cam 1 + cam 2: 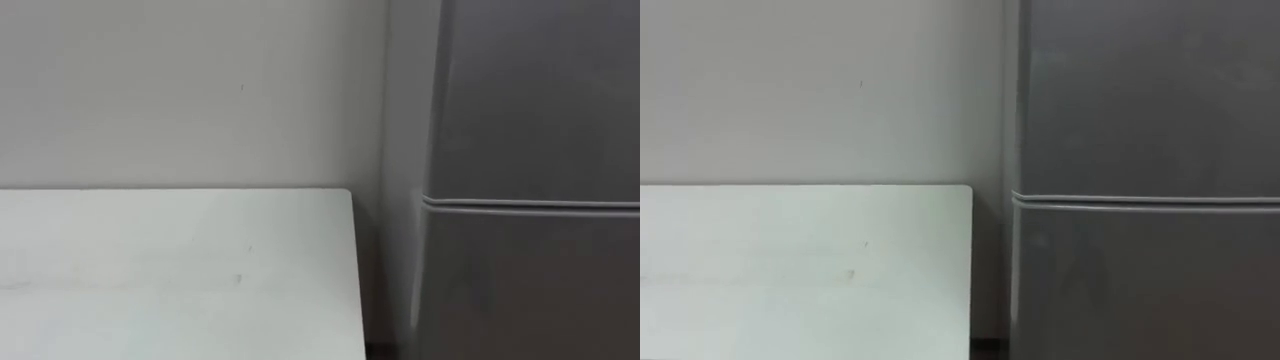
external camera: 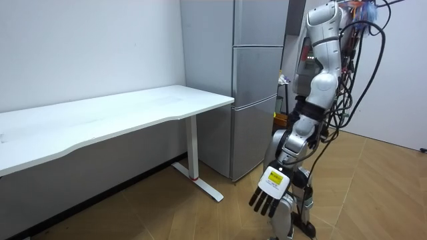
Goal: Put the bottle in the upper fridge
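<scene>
Though eye views face the fridge (image 1: 530, 120), left robot hand (image 2: 271, 188) hangs — slack.

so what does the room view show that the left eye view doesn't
Room view adds: the robot standing by the fridge, its left hand hanging open, the table leg, the floor. Left eye view adds nothing new, just the fridge's door seam up close. Both: table, wall, fridge with doors shut.
</scene>
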Robot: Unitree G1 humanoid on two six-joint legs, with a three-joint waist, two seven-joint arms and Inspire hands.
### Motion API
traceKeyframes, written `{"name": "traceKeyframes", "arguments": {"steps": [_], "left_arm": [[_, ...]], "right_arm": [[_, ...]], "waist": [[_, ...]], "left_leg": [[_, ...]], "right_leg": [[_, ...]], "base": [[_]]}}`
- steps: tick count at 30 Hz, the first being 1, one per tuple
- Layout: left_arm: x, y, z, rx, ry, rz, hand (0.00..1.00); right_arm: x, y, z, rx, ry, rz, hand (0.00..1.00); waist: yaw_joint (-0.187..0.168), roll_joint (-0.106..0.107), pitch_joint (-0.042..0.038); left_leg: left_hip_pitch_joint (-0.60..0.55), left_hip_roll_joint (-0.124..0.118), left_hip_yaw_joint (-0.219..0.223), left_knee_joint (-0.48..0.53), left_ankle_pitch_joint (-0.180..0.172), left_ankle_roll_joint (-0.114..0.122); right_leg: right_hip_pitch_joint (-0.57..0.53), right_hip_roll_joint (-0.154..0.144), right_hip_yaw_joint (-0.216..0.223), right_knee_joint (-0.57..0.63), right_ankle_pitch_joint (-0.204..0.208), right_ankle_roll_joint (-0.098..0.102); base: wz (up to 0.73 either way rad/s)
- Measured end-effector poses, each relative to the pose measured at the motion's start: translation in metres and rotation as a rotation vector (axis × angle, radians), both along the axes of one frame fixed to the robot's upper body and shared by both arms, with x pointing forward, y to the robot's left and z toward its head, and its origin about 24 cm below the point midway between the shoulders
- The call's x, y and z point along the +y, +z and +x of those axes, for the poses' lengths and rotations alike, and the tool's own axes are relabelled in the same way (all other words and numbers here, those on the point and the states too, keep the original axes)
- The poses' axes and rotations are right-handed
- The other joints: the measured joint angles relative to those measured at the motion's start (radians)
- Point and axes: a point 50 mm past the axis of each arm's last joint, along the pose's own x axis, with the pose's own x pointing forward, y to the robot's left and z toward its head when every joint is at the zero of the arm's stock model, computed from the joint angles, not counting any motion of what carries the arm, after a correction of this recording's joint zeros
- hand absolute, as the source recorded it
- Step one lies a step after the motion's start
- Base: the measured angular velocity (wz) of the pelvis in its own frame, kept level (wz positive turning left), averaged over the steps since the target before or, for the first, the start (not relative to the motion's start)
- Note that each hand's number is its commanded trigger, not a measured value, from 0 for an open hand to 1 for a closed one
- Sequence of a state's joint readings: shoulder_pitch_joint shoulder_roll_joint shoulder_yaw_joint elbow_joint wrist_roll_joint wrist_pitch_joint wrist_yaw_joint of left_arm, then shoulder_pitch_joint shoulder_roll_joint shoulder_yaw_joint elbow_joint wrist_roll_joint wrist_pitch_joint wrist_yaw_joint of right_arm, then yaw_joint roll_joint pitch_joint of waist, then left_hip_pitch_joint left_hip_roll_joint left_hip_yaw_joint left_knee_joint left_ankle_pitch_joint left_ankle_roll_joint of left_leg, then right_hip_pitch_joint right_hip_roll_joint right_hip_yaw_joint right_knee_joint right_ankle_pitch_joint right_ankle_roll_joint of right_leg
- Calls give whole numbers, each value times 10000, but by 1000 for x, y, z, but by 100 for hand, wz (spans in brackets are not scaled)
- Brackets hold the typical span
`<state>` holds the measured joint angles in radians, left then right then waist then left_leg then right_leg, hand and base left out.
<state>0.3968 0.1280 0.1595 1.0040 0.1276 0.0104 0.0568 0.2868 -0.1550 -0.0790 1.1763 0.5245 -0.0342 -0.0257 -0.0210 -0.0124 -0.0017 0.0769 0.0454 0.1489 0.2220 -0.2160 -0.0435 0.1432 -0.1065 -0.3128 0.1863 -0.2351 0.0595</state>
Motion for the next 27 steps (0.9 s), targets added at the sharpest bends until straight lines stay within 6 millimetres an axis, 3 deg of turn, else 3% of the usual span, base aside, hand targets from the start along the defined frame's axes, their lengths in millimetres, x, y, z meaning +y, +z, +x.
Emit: {"name": "traceKeyframes", "arguments": {"steps": [6, 27], "left_arm": [[-8, -3, -4, 492, -438, -332, 0], [-13, -6, -8, 1153, -676, -799, 0]], "right_arm": [[5, -2, 9, -121, 1251, 534, 0], [8, -3, 10, 61, 1698, 1091, 0]], "waist": [[-15, -7, 1], [5, -99, 40]], "left_leg": [[-40, 1, -56, 4, 0, 0], [-5, -13, -75, -2, -1, -1]], "right_leg": [[61, 18, -98, -32, 6, -5], [244, 32, -205, -202, 0, -2]], "base": [[4], [1]]}}
